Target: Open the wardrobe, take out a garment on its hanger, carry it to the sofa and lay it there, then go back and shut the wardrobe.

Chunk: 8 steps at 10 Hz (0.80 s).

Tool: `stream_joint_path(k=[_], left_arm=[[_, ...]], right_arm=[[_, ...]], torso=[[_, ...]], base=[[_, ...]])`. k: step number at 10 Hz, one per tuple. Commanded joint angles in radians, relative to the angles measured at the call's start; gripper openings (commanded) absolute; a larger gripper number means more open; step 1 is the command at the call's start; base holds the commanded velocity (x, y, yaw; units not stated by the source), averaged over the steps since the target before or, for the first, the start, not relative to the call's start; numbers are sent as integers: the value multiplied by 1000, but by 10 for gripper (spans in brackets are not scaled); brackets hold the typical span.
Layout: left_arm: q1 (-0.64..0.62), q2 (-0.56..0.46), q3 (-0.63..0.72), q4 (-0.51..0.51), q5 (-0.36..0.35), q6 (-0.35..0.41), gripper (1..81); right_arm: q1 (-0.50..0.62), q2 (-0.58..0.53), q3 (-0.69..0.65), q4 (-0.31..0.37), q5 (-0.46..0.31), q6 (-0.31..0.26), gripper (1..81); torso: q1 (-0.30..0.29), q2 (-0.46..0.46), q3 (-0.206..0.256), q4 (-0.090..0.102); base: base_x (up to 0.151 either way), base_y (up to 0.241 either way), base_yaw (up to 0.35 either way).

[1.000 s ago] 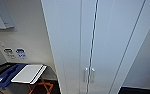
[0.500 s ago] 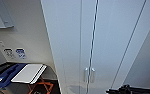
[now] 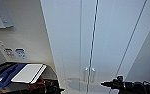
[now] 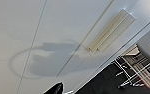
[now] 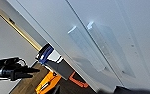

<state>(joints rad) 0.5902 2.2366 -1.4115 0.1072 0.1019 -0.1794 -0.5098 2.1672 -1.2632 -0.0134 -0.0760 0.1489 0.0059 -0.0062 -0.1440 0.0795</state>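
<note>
- The wardrobe point(image 3: 96, 37) stands directly ahead in the head view, both doors shut, with only a thin dark seam between them.
- Its pair of pale handles point(image 3: 89, 74) sits side by side at the seam, low in the head view; the wrist views show the same pair close up point(image 5: 91, 47).
- Judged progress: the task is at its very start. The doors are not yet opened, and the taking out of the coat, the carrying, the laying down and the closing are all left. Coat, hanger and sofa presumably lie behind the doors or elsewhere.
- The right gripper point(image 3: 106, 84) reaches in from the right, below and just right of the handles, near them but apart. Its tip looks narrow and carries nothing; how far the fingers stand apart I cannot tell.
- The left gripper point(image 3: 56, 89) sits low at the bottom edge, left of the handles. Its finger state cannot be told; it appears to carry nothing.
- Edges: the handles are slim vertical strips standing proud of the flat door faces, the only purchase on them.
- Room: left of the wardrobe a blue-lidded bin and a white-topped folding stool with orange legs stand close to the door's swing. Bare wall on the right.
</note>
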Motion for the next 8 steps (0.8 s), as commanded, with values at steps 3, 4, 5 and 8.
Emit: stream_joint_path(k=[3,4,5,8], left_arm=[[-226,121,-124,-54,117,-2,811],[-235,161,-153,-54,117,-3,811],[-241,189,-167,-55,117,-11,811],[-269,264,-201,-54,116,-32,811]], right_arm=[[204,53,-54,27,-61,40,811],[217,80,-72,27,-71,47,811],[224,105,-94,27,-81,50,811],[231,166,-155,29,-84,58,811]], torso=[[0,1,-1,0],[0,1,-1,0],[1,1,-1,0],[1,2,-1,0]], base=[[0,0,0],[0,0,0],[0,0,0],[0,0,0]])
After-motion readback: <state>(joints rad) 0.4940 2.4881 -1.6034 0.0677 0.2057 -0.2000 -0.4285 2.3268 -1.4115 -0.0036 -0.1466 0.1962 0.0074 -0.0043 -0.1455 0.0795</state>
